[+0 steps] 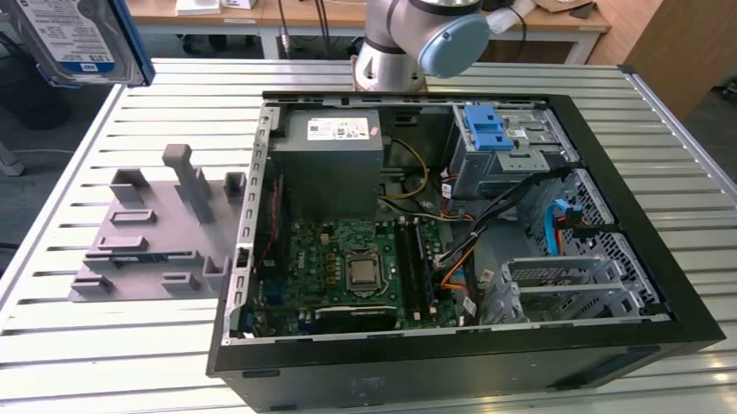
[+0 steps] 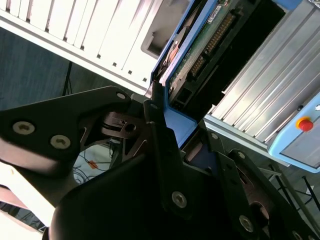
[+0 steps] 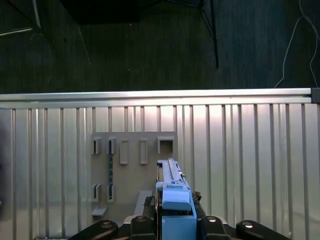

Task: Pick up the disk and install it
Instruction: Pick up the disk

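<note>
Over slatted table [image 1: 116, 345], clear of grey fixture [image 1: 150, 233], holding disk [image 1: 75, 39] edge-on in clamped gripper [image 2: 172, 120]; could slip on thin blue bracket [image 3: 175, 202] and drop onto it.

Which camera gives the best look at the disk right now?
The exterior view: the disk shows its labelled face and blue bracket at that view's upper left. Both wrist views see it edge-on in the gripper: the first its blue end, the second its circuit-board side.

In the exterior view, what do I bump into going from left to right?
First the disk, up in the corner → grey holder block → power supply → blue latch.
</note>
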`<state>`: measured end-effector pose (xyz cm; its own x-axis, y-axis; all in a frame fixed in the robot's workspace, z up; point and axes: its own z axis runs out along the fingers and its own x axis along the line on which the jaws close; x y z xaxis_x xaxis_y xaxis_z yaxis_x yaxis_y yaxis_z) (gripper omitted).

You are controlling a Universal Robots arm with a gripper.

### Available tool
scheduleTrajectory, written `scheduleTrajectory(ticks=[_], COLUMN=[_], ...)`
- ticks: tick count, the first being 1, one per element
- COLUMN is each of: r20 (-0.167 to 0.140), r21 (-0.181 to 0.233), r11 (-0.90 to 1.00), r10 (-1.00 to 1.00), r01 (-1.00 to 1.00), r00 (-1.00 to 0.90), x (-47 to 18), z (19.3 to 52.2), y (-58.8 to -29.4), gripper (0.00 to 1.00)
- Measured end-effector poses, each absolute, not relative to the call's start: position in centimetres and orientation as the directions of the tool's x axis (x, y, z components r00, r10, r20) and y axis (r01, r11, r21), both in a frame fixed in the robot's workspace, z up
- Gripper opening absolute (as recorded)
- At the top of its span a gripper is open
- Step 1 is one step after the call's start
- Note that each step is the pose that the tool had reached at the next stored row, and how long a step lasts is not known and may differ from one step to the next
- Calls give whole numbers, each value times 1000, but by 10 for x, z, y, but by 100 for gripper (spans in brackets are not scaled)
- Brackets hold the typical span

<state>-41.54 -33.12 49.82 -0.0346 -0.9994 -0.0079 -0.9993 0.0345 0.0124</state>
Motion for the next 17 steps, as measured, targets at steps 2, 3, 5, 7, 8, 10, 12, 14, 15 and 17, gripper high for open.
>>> scheduleTrajectory(ticks=[2,3,5,7,8,10,12,14,15,17], r20=[-8,-8,-8,-8,-8,-8,-8,-8,-8,-8], r21=[12,12,12,12,12,12,12,12,12,12], r11=[35,35,35,35,35,35,35,35,35,35], r10=[-999,-999,-999,-999,-999,-999,-999,-999,-999,-999], r01=[-999,-999,-999,-999,-999,-999,-999,-999,-999,-999], r00=[-35,-35,-35,-35,-35,-35,-35,-35,-35,-35], x=[-412,-411,-409,-409,-409,-409,-408,-408,-408,-407], z=[498,498,498,498,498,498,498,498,498,498], y=[-332,-333,-333,-333,-333,-333,-333,-333,-333,-333], gripper=[36,36,36,36,36,36,36,36,36,36])
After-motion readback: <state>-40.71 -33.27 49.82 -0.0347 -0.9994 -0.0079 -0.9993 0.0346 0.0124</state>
